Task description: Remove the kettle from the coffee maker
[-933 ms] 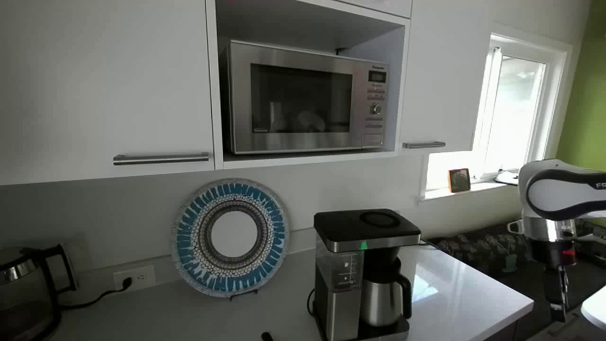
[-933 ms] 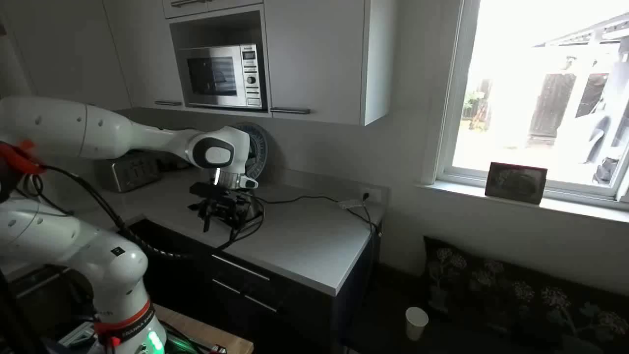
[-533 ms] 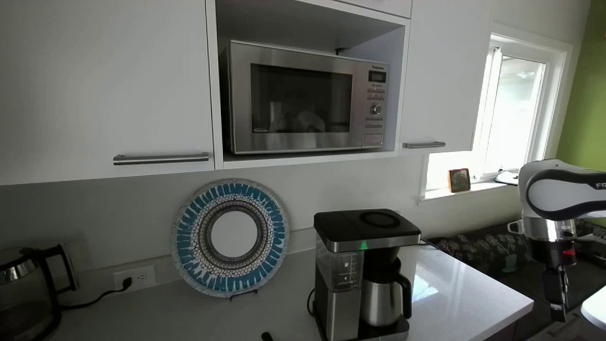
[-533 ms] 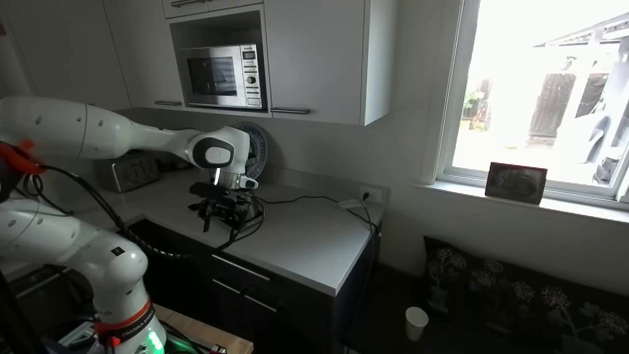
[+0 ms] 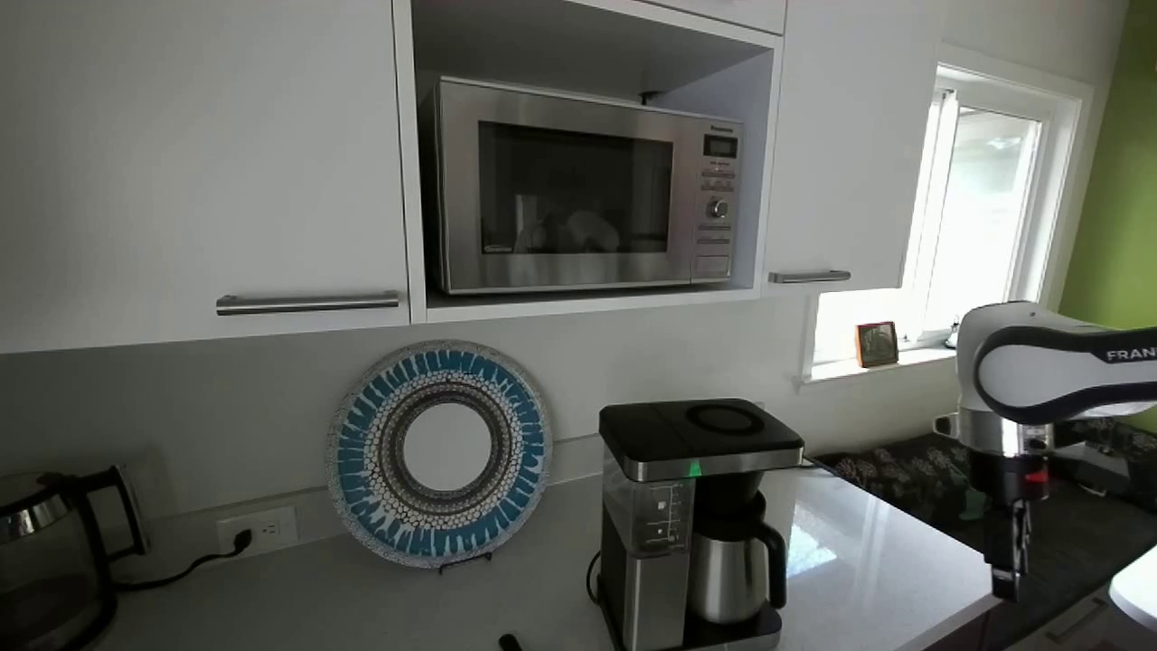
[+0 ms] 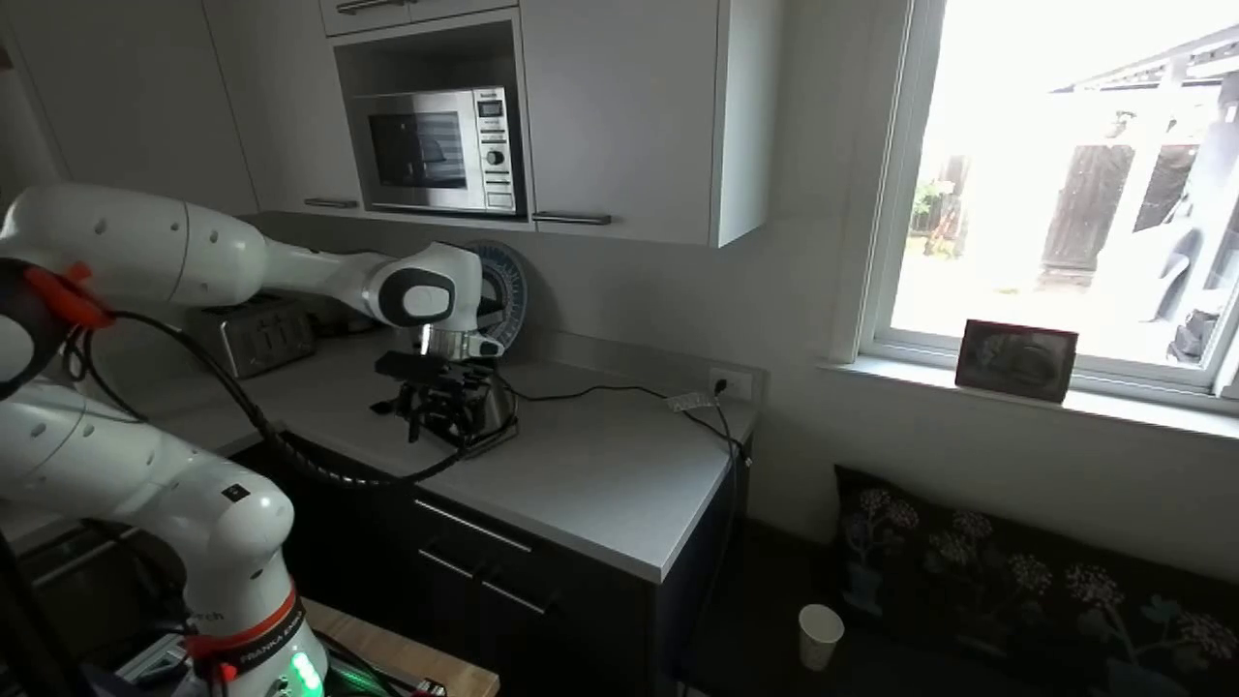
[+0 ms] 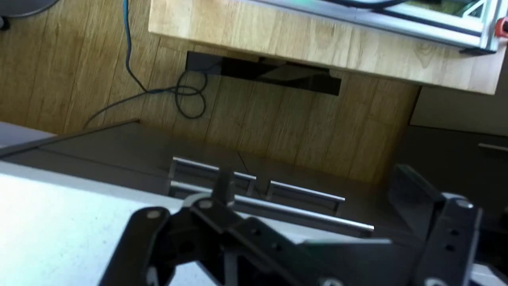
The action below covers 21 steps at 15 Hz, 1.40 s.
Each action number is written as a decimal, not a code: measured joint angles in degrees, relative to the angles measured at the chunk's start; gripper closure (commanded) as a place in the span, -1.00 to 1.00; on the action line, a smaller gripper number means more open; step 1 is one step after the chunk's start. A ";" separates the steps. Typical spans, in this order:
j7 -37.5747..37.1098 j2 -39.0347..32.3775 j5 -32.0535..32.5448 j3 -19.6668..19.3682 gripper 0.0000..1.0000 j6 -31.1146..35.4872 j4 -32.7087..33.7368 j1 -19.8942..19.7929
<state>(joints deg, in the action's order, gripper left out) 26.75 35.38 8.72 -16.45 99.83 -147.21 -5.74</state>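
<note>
One black hand [image 5: 1006,586], pointing down in an exterior view, has shifted toward the boxy silver-black coffee maker [image 5: 657,579] (cropped below) where the rounded steel kettle [image 5: 728,579] sits. In an exterior view, the white jointed arm [image 6: 227,263] and hand mostly hide the coffee maker. Wrist view: fingers [image 7: 414,198] stand spread.

Arm [image 6: 208,254] wht, rounded; dk inlay [image 5: 1089,342] lettered "FRAN", silver collar [image 5: 1003,434], orange-red piece [image 6: 68,295] nr elbow; base [image 6: 232,579] w/ red + blk band [image 6: 261,629], grn light [image 6: 307,670]; ribbed blk cable [image 6: 334,476]; gripper [image 7: 317,188] blk, silvery screws [image 7: 205,203]
</note>
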 measured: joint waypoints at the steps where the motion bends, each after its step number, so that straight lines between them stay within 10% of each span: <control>1: -1.09 -0.57 -1.32 1.28 -1.00 2.34 0.02 0.92; 21: -2.37 -5.49 -8.54 4.65 -1.00 12.07 1.78 6.07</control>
<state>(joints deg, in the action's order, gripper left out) 24.38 29.89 0.18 -11.80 111.90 -145.43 0.33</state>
